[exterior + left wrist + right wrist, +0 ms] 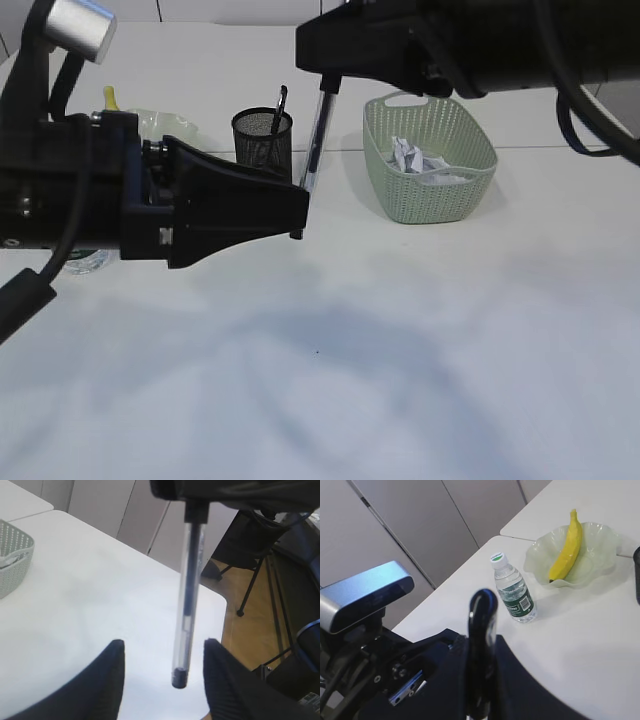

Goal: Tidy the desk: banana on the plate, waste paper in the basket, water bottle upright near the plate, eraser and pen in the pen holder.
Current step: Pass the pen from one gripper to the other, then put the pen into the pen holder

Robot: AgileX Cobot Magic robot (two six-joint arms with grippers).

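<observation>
up high, the right gripper (325,85) pinches the pen (314,135) by its top, right of the pen holder (262,137); the left gripper (162,680) fingers stand apart around its lower end, not touching.

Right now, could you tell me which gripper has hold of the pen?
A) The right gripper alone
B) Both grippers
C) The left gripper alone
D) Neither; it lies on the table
A: the right gripper pinches the top end of the pen, which hangs down between the spread fingers of the left gripper without touching either one.
</observation>
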